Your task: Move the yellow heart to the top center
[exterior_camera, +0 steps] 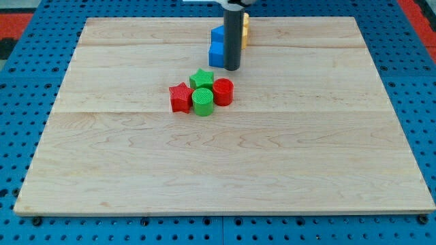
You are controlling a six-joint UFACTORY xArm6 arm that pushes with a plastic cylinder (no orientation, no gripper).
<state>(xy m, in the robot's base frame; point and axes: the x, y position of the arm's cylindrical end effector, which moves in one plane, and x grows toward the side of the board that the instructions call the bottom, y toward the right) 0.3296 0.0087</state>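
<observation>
Starting at the view's left, we note a cluster of four blocks near the board's centre: a red star (180, 98) leftmost, then a green cylinder (202, 102), a green star (201, 79) just above it, and a red cylinder (223, 91) at the cluster's right; all four sit touching or nearly so. Above them, toward the view's top, two blue blocks (216, 47), one behind the other, stand just left of our rod, shapes not fully readable. Our tip (231, 69) rests on the board immediately right of the nearer blue block's lower edge and just above the red cylinder, apart from it. The tool is a plain rod; there is nothing on it to open or close. The yellow heart (245, 28) lies behind the rod at top centre, only a sliver showing at the rod's right. The wooden board (272, 156) rests on a blue perforated table (20, 82); red edging (417, 9) shows at the top corners.
</observation>
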